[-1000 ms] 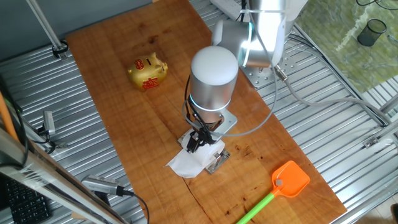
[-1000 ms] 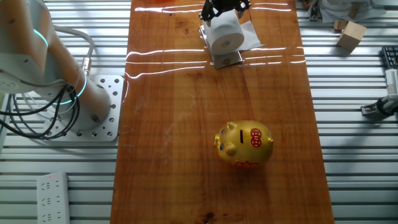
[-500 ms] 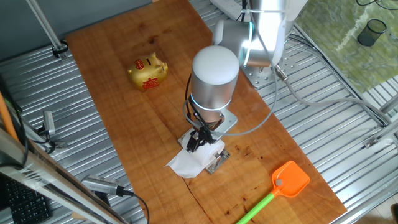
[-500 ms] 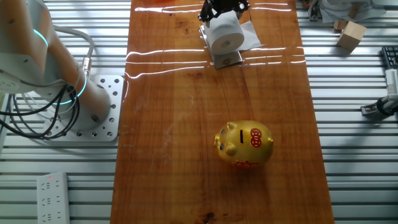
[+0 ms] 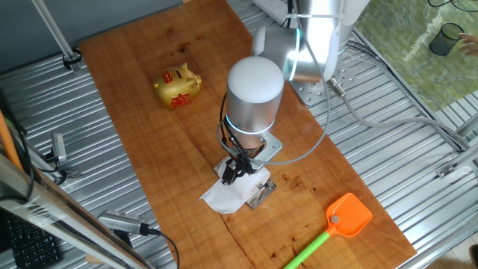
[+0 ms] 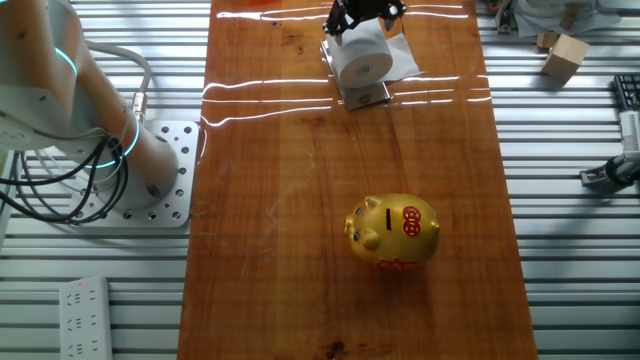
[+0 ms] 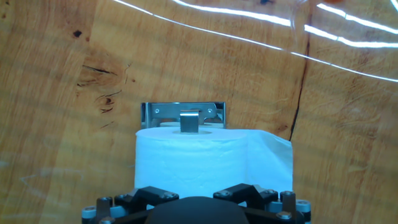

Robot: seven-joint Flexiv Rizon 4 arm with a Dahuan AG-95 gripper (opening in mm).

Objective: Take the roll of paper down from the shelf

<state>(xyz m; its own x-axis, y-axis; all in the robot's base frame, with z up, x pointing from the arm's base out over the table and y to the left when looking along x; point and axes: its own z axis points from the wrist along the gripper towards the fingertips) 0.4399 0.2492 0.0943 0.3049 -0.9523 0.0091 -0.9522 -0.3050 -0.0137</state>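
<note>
The roll of paper [image 6: 362,58] is white and lies on its side over the small silver shelf [image 6: 366,97] at the far end of the wooden table. In the hand view the roll [image 7: 189,160] fills the lower middle, with the shelf's back plate [image 7: 163,112] showing behind it. A wrinkled tissue tail [image 5: 226,196] spreads on the table beside the shelf [image 5: 261,194]. My gripper [image 5: 237,170] comes down from above, its black fingers on either side of the roll [image 6: 362,18]. Its fingertips show in front of the roll in the hand view [image 7: 189,198].
A golden piggy bank [image 5: 178,87] stands on the table well away from the shelf, also in the other fixed view [image 6: 393,232]. An orange-headed swatter [image 5: 345,217] lies near the table corner. A wooden block [image 6: 565,55] sits on the metal frame beside the table.
The arm's wrist has shifted slightly, but the roll has stayed in place on the shelf. The piggy bank and swatter have not moved.
</note>
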